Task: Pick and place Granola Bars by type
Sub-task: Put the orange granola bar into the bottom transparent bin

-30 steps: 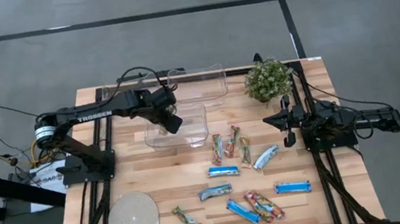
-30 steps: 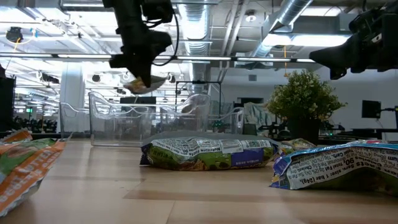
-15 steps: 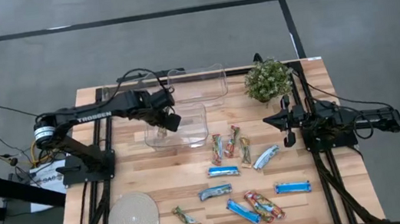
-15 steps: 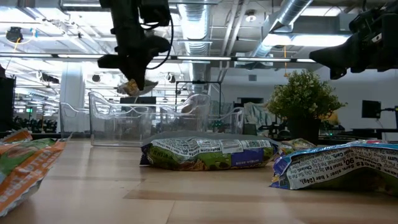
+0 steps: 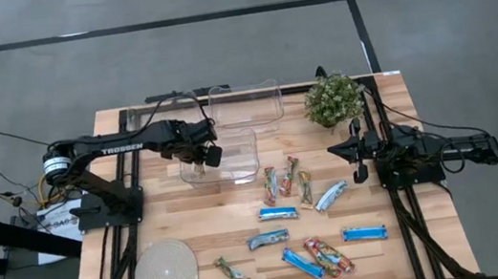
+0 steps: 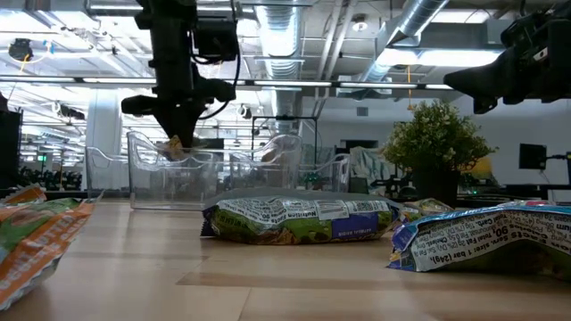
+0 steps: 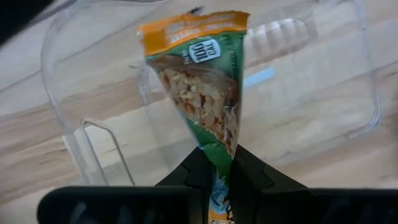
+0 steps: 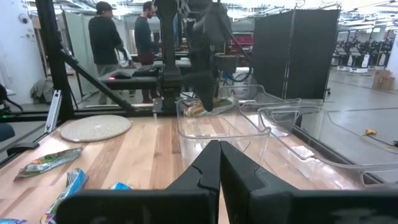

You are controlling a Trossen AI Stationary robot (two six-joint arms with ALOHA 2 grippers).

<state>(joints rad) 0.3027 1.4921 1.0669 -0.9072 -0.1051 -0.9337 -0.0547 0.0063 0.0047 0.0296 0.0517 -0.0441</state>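
The left gripper [image 7: 214, 163] is clamped on 1 end of a green-and-orange wrapped granola bar [image 7: 205, 93], which hangs from its fingers directly over the open mouth of a clear plastic bin [image 5: 232, 156]; in the low view the bar's free end [image 6: 174, 145] sits at about the level of the bin's rim. This looks like the release step of sorting 1 bar into its container. To do it well, the gripper should lower until most of the wrapper is inside the walls, stay centred between them rather than near the edge closest to the arm, and only then part its fingers, so the light wrapper falls flat instead of catching on the rim or tipping out. Withdrawal should be straight up, clear of the thin plastic, since a nudge could slide the bin across the wooden table [image 5: 174, 231]. A second clear bin [image 5: 244, 103] stands just beyond the gripper, touching or nearly touching the first. The remaining wrapped bars [image 5: 278, 213], blue, silvery and multicoloured, lie scattered well to the gripper's side, toward the other arm. The right gripper [image 8: 217, 163] waits with fingers pressed together, empty, beside a small potted green plant [image 5: 332, 100].
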